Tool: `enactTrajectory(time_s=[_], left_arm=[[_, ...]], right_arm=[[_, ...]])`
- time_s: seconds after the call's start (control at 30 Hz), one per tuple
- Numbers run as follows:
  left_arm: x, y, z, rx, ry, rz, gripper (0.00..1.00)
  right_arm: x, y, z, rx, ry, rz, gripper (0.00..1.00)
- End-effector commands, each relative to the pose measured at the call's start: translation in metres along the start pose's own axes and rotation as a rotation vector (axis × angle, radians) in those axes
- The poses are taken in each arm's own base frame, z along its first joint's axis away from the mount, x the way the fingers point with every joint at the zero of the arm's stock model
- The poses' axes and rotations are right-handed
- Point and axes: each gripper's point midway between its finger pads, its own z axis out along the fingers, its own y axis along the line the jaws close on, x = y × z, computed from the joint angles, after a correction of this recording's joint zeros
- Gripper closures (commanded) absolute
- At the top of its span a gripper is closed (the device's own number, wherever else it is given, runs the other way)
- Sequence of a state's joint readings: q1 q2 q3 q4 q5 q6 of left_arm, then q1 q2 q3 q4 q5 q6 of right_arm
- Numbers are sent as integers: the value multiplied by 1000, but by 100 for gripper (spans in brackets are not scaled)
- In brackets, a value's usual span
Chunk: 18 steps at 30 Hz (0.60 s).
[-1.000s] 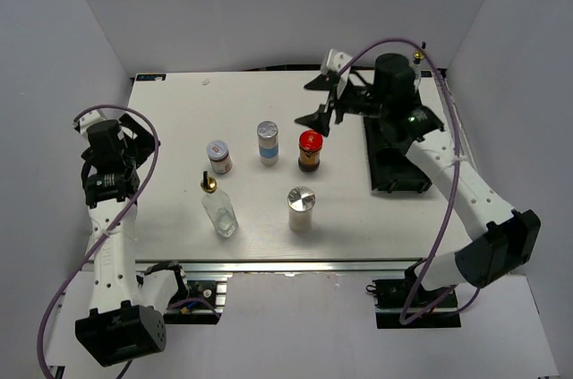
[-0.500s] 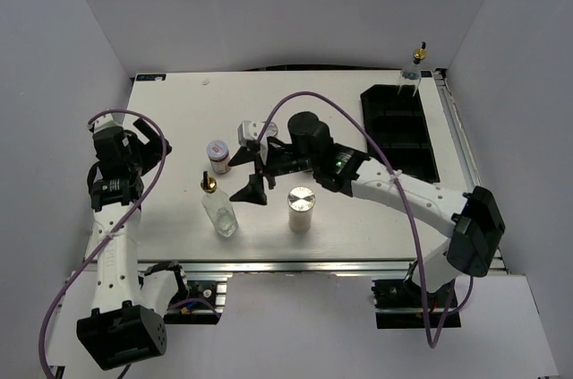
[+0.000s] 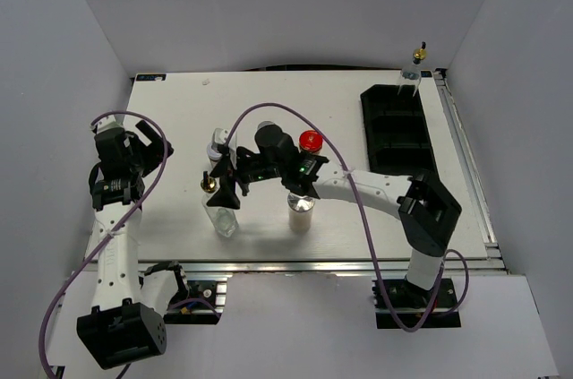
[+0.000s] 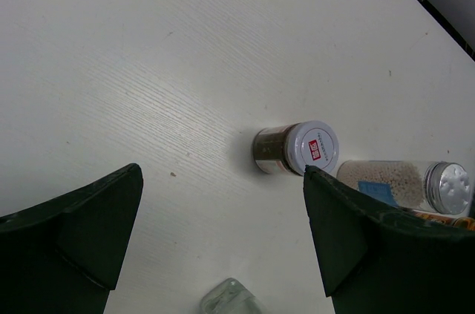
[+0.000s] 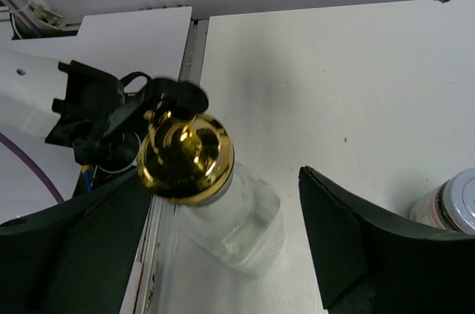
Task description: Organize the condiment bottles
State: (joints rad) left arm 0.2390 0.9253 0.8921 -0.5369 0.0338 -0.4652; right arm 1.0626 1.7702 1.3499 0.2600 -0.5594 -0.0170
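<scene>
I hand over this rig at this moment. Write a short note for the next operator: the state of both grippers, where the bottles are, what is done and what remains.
Left gripper: open and empty, above the table near the small red-and-white-lidded jar.
Right gripper: open, with a gold-topped glass bottle between its fingers, not closed on it.
Done: the other gold-topped bottle stands at the far end of the black tray.
To do: five containers are on the table. They are the bottle at the right gripper, the small jar, the blue-labelled shaker, the red-lidded jar and the silver-capped shaker.
</scene>
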Motion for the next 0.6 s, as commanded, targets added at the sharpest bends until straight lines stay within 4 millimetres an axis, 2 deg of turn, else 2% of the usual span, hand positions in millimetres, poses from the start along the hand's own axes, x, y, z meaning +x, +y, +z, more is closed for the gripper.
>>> enactTrajectory(time_s=[0.0,0.07,0.1,0.17,0.37,0.43,0.5,0.53,0.57], left_arm=[[-3,-1,-1,4,-20,15,2],[-3,0,0,2,-19,15,2],[-3,0,0,1,-18,16,2],[-1,1,1,-2,-12,16,2],[1,5,2,-19,-4,19,2],[1,5,1,-20,-2,18,2],[-1,5,1,-23,-11,19,2],[-3,9,0,-47,-23,18,2],[-5,9,0,-48,-28,20,2]], right_arm=[[-49,6,11,-34,-133,-54,17],[-47,6,19,-46,-133,-56,21],[-48,6,21,-51,-138,-60,29],[-45,7,26,-66,-137,-58,36],[-45,13,24,-99,-136,-72,78],[-51,16,20,-98,-135,-81,98],[-61,24,14,-124,-142,-94,100],[-73,28,8,-127,-162,-112,100],[-79,26,4,-112,-166,-139,100]])
